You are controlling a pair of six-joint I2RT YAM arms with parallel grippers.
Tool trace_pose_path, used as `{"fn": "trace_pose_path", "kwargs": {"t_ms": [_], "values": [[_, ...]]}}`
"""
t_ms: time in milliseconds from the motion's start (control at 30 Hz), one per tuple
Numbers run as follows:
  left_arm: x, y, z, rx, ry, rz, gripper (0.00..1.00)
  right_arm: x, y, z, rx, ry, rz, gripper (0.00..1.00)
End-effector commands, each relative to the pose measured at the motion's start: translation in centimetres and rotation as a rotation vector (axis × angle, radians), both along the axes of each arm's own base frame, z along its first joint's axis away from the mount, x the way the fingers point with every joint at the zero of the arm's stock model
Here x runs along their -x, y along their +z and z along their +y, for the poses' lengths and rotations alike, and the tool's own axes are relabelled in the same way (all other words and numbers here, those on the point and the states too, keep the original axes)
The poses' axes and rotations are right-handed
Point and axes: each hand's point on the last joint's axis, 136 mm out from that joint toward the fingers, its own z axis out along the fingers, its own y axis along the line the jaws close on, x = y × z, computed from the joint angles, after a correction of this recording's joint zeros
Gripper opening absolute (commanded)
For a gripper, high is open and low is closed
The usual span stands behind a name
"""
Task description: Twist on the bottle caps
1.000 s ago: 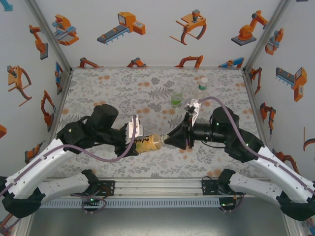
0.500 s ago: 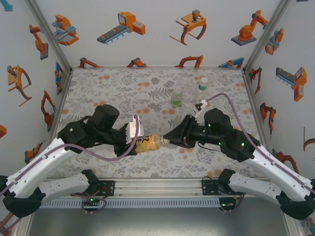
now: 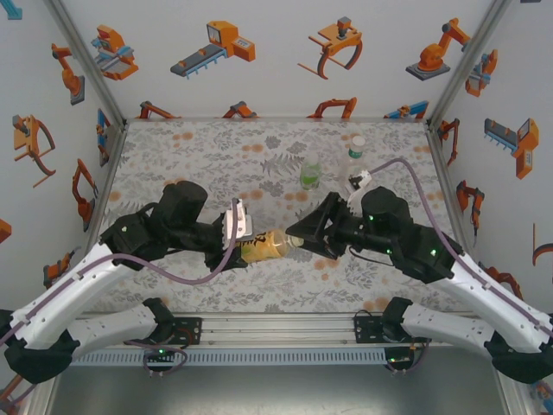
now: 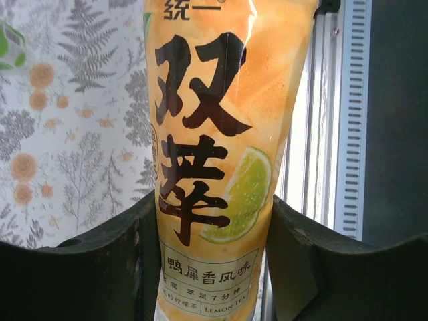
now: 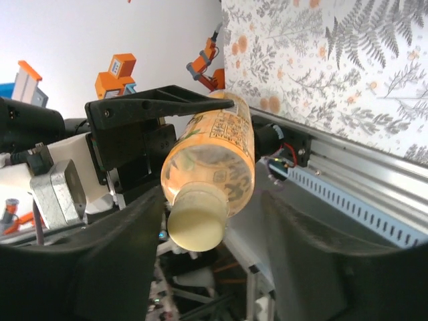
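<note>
The amber bottle (image 3: 263, 247) with its yellow label (image 4: 214, 134) lies level above the table. My left gripper (image 3: 244, 248) is shut on its body, with the fingers (image 4: 100, 267) pressed against both sides. A pale yellowish cap (image 5: 195, 227) sits on the bottle's neck, facing my right gripper (image 3: 298, 239). That gripper is open. Its left finger (image 5: 114, 267) stands close to the cap, and its right finger (image 5: 321, 261) is well apart from it. The short green bottle (image 3: 309, 177) and the slim clear bottle (image 3: 356, 147) stand upright further back.
The patterned table mat (image 3: 199, 156) lies open to the back left. The metal rail (image 3: 276, 328) along the near edge runs well in front of the held bottle. The enclosure walls close in on both sides.
My right wrist has rolled and its fingers have spread away from the cap. The left gripper has kept the amber bottle almost still, tipping it slightly.
</note>
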Motion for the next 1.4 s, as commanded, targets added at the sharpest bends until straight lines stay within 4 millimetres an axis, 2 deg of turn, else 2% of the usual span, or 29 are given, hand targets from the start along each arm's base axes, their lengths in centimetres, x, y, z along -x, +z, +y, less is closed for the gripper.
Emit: {"fn": "trace_pose_path", "kwargs": {"t_ms": [0,167,333,467,533,800,867,1133,1367], "values": [[0.8,1.0,-0.3,0.054,-0.044,-0.011,0.0,-0.1,2.5,-1.2,0.034,0.002,-0.151,0.63],[0.9,1.0,-0.1,0.053,-0.044,-0.016,0.0,-0.5,5.2,-2.6,0.069,-0.013,-0.329,0.7],[1.2,1.1,-0.2,0.065,-0.06,-0.009,0.0,-0.5,7.9,-2.6,0.112,0.042,-0.563,0.64],[1.8,1.4,-0.3,0.09,-0.093,0.0,0.0,1.1,11.0,-1.5,0.05,0.157,-0.854,0.58],[2.0,1.5,-0.4,0.096,-0.102,0.003,0.0,2.4,11.7,-0.9,0.045,0.249,-0.995,0.56],[2.3,1.6,-0.2,0.104,-0.111,-0.001,0.0,7.0,10.7,-0.5,0.164,0.605,-1.374,0.58],[2.4,1.6,-0.1,0.105,-0.115,0.003,0.0,7.5,10.5,-0.7,0.195,0.653,-1.436,0.57],[2.7,2.0,0.1,0.115,-0.115,0.016,0.0,9.7,9.2,-0.3,0.211,0.883,-1.579,0.55],[2.2,2.1,0.1,0.103,-0.08,0.023,0.0,10.0,9.5,1.0,0.142,0.936,-1.612,0.57]]}}
